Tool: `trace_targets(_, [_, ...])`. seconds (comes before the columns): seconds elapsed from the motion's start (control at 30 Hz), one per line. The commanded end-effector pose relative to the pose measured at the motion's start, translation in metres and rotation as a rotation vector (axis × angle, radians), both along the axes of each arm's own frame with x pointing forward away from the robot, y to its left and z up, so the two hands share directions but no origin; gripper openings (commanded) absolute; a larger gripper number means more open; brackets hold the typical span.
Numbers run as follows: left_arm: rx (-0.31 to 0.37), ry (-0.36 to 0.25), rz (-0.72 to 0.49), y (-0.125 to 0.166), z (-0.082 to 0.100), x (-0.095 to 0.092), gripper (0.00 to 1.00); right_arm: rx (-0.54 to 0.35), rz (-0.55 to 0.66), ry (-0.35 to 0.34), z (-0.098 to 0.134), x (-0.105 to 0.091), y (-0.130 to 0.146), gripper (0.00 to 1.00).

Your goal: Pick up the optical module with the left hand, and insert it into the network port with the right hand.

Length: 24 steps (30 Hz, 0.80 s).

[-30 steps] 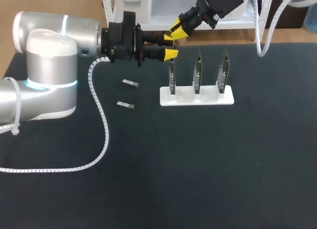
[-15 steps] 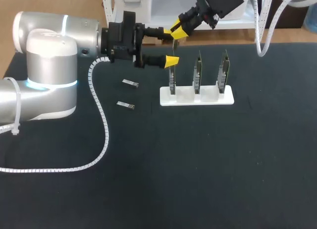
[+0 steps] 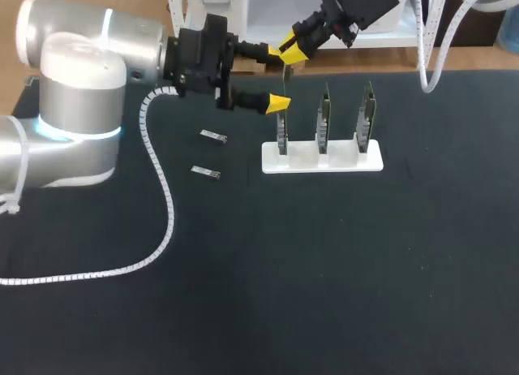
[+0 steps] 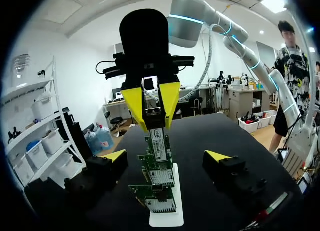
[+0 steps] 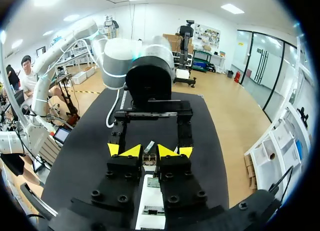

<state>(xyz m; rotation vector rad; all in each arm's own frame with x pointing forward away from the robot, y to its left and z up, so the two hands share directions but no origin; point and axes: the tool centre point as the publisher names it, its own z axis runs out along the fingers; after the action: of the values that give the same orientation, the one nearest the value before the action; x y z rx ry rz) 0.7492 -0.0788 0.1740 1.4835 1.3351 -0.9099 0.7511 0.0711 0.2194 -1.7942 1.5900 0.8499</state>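
My right gripper (image 3: pixel 290 49) hangs above the left card of the white stand (image 3: pixel 321 158), shut on the small silver optical module (image 3: pixel 285 73), which points down toward that network card (image 3: pixel 281 130). My left gripper (image 3: pixel 277 80) stands open, its two fingers on either side of the module and apart from it. In the left wrist view my left gripper (image 4: pixel 166 156) flanks the right gripper (image 4: pixel 150 102) and the labelled module (image 4: pixel 158 141) above the row of cards (image 4: pixel 159 178). The right wrist view has the module (image 5: pixel 149 152) between the pads of my right gripper (image 5: pixel 149 151).
Two spare modules (image 3: pixel 212 135) (image 3: pixel 205 172) lie on the black table left of the stand. Two more cards (image 3: pixel 323 123) (image 3: pixel 365 119) stand upright in the white stand. A white cable conduit (image 3: pixel 158 221) trails from my left arm across the table.
My left gripper has opened wide and let go of the module, which stays in the right gripper. The left arm has shifted slightly; the right arm is unmoved.
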Motion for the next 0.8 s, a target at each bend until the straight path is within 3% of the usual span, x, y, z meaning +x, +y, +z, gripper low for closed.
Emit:
trace_targets(0.03, [0.077, 0.018, -0.024, 0.01, 0.003, 0.01, 1.0, 0.001, 0.0, -0.001, 0.0, 0.0, 0.0, 0.0])
trace_targets(0.37, [0.199, 0.028, -0.009, 0.038, -0.005, 0.025, 1.0, 0.001, 0.0, -0.001, 0.0, 0.0, 0.0, 0.0])
trace_targets(0.8, [0.24, 0.024, 0.009, 0.058, -0.004, 0.033, 1.0, 0.001, 0.0, -0.001, 0.0, 0.0, 0.0, 0.0])
